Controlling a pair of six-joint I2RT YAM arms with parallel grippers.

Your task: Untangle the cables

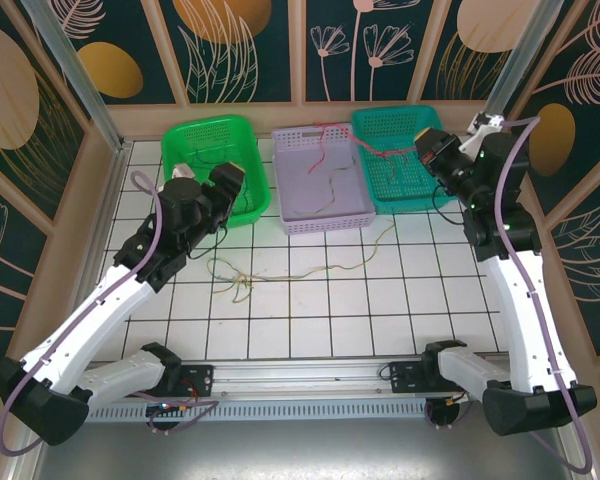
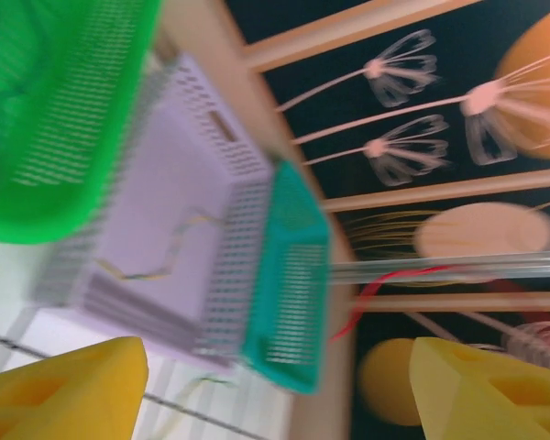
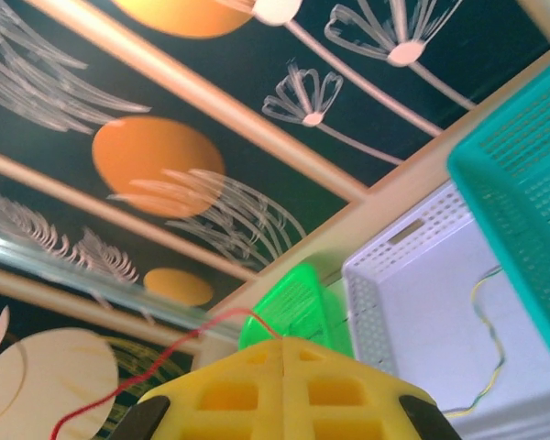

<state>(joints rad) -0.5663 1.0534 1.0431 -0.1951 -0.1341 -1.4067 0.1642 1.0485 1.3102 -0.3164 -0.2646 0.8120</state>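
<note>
**Step in hand.** We judge this to be the sorting stage: one freed cable is being carried to a basket.

- The right gripper (image 3: 282, 359) is fully closed, pinching the red cable (image 3: 156, 362), which trails out from the fingertips. In the top view it hangs over the teal basket (image 1: 410, 200).
- The left gripper (image 2: 280, 385) stands wide apart with nothing between its fingers (image 2: 64, 394). It sits at the right side of the green basket (image 1: 195, 135).

**Next move.** The red cable needs lowering into its basket before the jaws part. The left arm first needs to close on the red cable that the right gripper holds.

**Surroundings and obstructions.**

- The red cable appears to drape across the back rim of the lilac basket (image 1: 325, 220); it may snag there.
- A yellow-green cable (image 1: 330, 190) lies inside the lilac basket.
- Loose strands run from the tangle toward the teal basket, close under the lilac basket's front wall. We cannot tell how many cables the knot holds.
</note>
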